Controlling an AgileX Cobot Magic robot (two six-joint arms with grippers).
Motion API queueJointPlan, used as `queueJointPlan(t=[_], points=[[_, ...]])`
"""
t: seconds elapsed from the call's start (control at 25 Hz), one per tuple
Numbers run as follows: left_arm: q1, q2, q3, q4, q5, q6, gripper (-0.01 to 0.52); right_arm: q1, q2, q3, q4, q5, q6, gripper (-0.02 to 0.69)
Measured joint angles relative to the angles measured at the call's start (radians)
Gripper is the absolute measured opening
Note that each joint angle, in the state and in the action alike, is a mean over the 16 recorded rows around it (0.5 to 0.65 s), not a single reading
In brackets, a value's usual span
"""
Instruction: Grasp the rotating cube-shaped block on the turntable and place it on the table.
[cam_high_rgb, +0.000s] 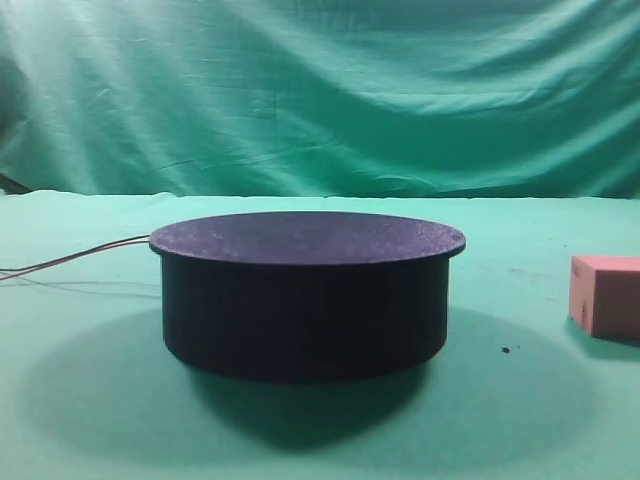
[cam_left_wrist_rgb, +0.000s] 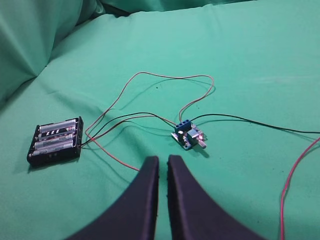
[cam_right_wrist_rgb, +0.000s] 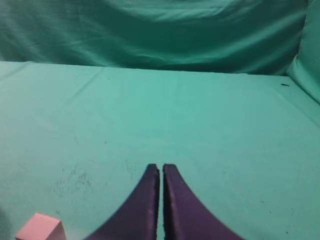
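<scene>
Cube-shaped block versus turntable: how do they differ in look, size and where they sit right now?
The cube-shaped block is salmon-pink and boxy; the turntable is black, round and low. The block is far smaller than the turntable. The block sits at the right edge of the high view, apart from the turntable, whose top is bare. Thin wires run from the turntable's left; none from the block. Both rest on the green table.

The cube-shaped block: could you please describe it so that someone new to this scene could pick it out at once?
Start from the turntable, the wide black drum in the middle of the green table. Look to its right, at the edge of the exterior view: the cube-shaped block sits on the cloth, apart from the drum. It is the only salmon-pink thing there, small and plain-faced.
</scene>
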Motion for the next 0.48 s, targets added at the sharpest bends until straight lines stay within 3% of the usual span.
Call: queueJointPlan(t=[0.48], points=[[0.0, 0.0, 0.0, 0.0, 0.0, 0.0, 0.0, -0.026, -0.06, 0.022, 0.011, 0.101, 0.002, 0.0]])
